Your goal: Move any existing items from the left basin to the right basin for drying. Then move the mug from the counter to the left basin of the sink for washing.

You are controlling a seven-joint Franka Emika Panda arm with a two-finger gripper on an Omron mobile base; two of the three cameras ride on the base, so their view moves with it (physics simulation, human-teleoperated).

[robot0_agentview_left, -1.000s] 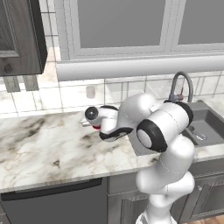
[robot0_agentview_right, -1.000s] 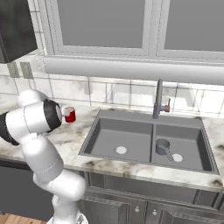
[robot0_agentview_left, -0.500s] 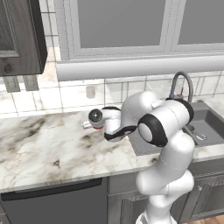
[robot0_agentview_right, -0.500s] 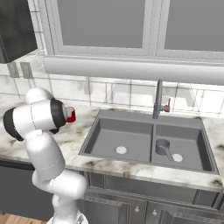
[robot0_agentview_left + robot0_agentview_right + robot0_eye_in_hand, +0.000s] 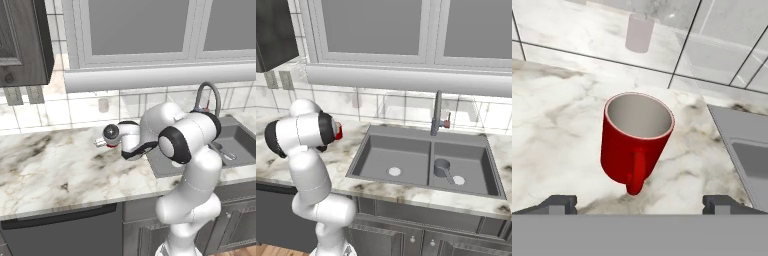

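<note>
The red mug [image 5: 637, 145] stands upright on the marble counter [image 5: 557, 130], its handle turned toward the hand. My gripper [image 5: 640, 202] is open, with one fingertip low on each side of the mug and neither touching it. From the left base camera the hand [image 5: 112, 133] hangs over the counter [image 5: 45, 170] left of the sink [image 5: 235, 137]. A sliver of the mug [image 5: 339, 131] peeks out behind the arm. The grey handled vessel [image 5: 442, 167] sits in the right basin [image 5: 473, 157], near the tap [image 5: 436, 112]. Nothing lies in the left basin [image 5: 383, 152].
A pale little reflection of the mug shows on the tiled wall behind it, also visible from the left base. The sink's edge [image 5: 737, 135] lies to the mug's right. A dark cabinet [image 5: 22, 45] hangs at the upper left.
The arm's elbow has swung and the hand has settled slightly closer at the mug. The mug and the grey vessel have not moved.
</note>
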